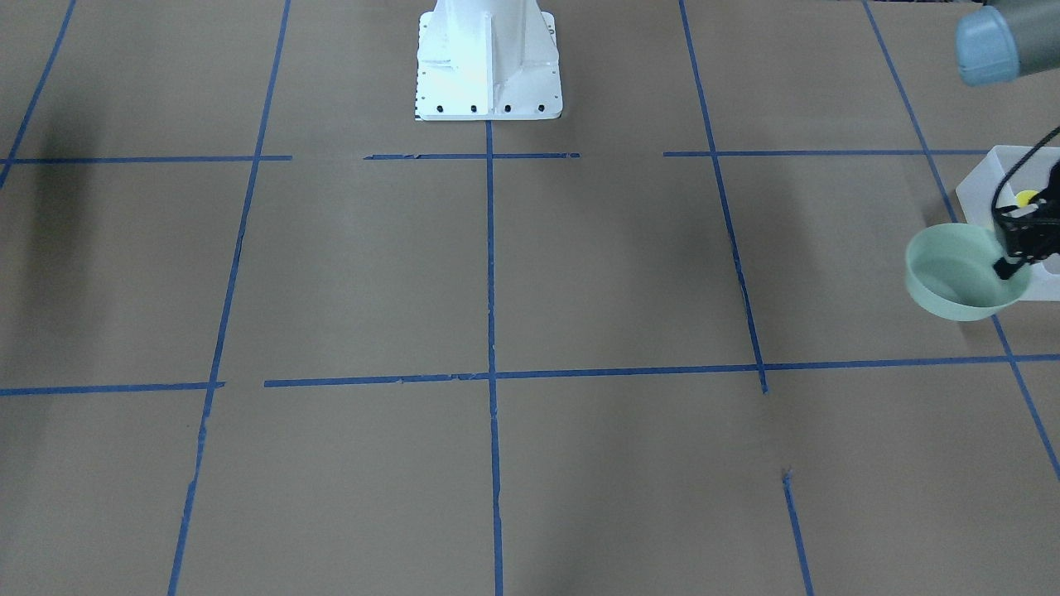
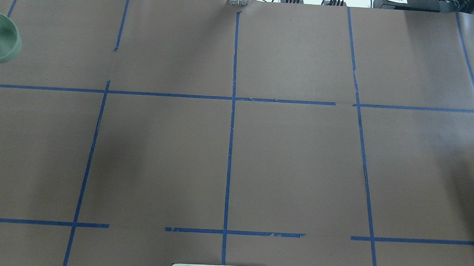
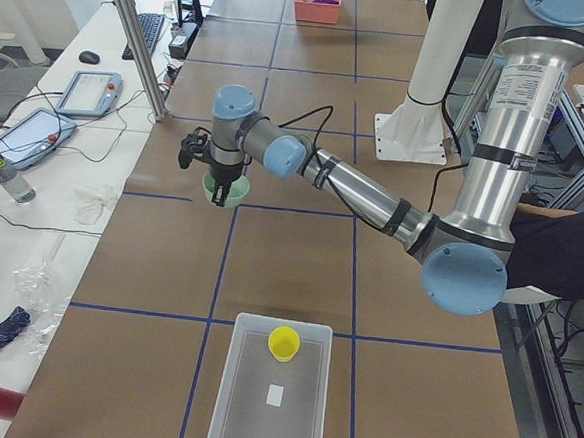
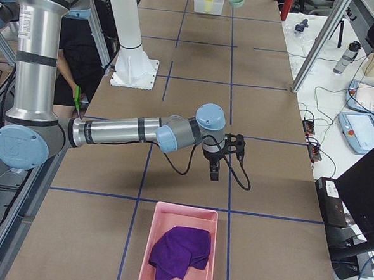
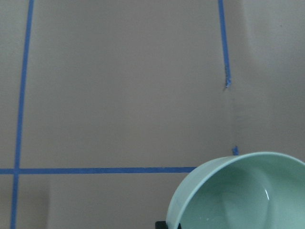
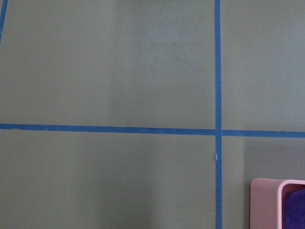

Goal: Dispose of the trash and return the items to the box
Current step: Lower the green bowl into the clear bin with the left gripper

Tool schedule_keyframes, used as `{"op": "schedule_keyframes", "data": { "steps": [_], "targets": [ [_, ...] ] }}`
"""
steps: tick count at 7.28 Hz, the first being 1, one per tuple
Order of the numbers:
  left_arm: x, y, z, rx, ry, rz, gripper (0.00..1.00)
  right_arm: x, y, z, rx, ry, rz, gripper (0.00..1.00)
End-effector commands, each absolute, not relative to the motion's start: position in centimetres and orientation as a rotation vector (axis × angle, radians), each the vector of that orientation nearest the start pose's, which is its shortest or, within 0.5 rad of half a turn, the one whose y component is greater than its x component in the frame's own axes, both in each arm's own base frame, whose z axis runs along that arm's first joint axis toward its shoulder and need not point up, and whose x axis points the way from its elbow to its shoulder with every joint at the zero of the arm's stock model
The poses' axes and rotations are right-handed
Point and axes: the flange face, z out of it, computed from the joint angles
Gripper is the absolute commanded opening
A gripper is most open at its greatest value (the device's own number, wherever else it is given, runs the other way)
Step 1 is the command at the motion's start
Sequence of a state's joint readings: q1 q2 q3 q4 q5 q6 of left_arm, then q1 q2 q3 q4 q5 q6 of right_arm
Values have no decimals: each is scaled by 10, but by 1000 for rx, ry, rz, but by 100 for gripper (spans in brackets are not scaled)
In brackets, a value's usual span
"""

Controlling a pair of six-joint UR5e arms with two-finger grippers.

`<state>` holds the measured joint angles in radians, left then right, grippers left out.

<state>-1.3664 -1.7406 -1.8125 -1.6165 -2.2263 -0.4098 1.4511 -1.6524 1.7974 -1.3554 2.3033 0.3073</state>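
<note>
Two grippers appeared across the views.

Front-facing view: the left gripper (image 1: 1009,263), at the picture's right edge, had its jaws clamped on the rim of a pale green bowl (image 1: 952,281), which hung tilted above the paper. The gripper body and cable hid part of the box (image 1: 981,178). Only a sliver of the yellow cup (image 1: 1028,197) showed. The white robot base (image 1: 489,74) stood at the rear edge.

Overhead view: only the bowl showed, toward the far left corner.

Left side view: the cup stood upright inside the box, near a white label (image 3: 275,395). The bowl and the box were well apart.

Right side view: the right gripper (image 4: 213,173) pointed down near a pink bin (image 4: 143,251), which held a purple cloth (image 4: 180,254) at the bottom edge. Whether its jaws were apart or together could not be told.

Left wrist view: the bowl filled the lower corner.

Right wrist view: the bin's corner showed.
</note>
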Motion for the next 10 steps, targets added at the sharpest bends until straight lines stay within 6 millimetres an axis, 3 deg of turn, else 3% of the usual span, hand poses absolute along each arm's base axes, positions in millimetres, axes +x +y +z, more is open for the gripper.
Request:
{"op": "schedule_keyframes", "data": {
  "steps": [1,2,4,5,6,8,9,10],
  "targets": [
    [-63,-563,543,187,737,-71,0,45,-484,568,144,-750,-25,100],
    [-97,-561,593,144,744,-80,0,61,-481,585,134,-783,-32,100],
    [-149,-543,665,83,725,-120,0,83,-470,625,105,-830,-18,100],
    [-159,-535,696,28,647,-152,0,90,-465,646,73,-841,15,100],
    [-164,-524,727,-26,640,-178,0,96,-458,658,58,-842,39,100],
    [-156,-463,792,-90,644,-208,0,102,-451,663,53,-848,56,100],
    [-152,-441,807,-118,646,-215,0,102,-451,662,55,-851,55,100],
    [-150,-432,815,-128,647,-219,0,101,-450,663,51,-853,60,100]
  ]
}}
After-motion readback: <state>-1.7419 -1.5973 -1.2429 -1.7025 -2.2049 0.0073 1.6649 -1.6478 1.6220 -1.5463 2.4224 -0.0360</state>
